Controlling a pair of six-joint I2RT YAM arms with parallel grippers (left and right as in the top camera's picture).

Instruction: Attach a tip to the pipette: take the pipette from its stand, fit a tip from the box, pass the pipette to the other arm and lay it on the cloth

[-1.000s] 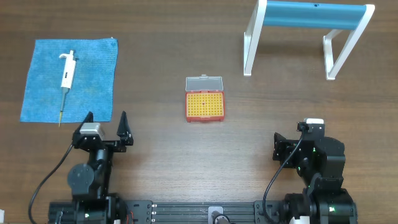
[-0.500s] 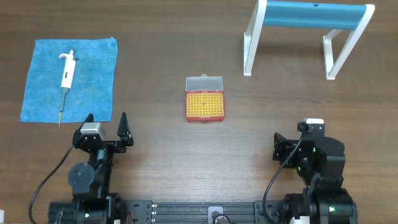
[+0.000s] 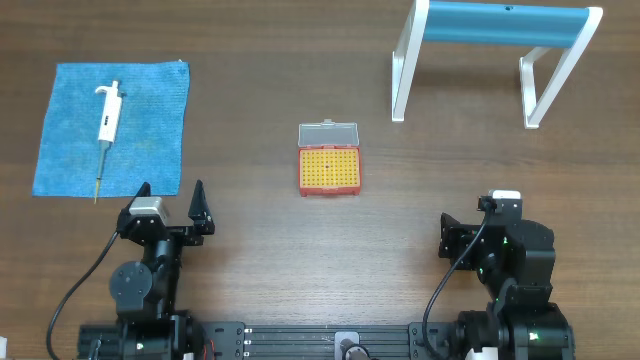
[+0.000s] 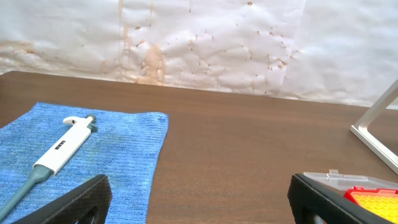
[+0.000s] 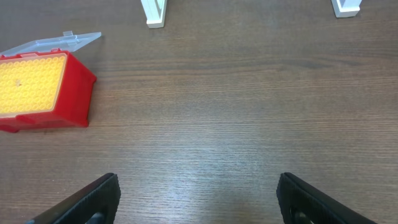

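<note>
Pipette (image 3: 107, 118): lies on the cloth (image 3: 150, 110), upper left of the top view. Long axis runs nearly straight up and down the frame, plunger end uppermost, yellow tip at the cloth's lower edge.

Left gripper (image 3: 171, 190): released, holding nothing, just below the cloth's lower right corner. The pipette lies up and to the left of it, and this is the nearer arm.

Right gripper (image 5: 198, 199): released, holding nothing, lower right of the top view, well apart from the pipette.

Tip box (image 3: 329, 170): lid open, middle of the table (image 3: 300, 260).

Stand (image 3: 500, 25): upper right, no pipette on it.

Status, judged: lay-down looks done, so no further grasp seems needed.
</note>
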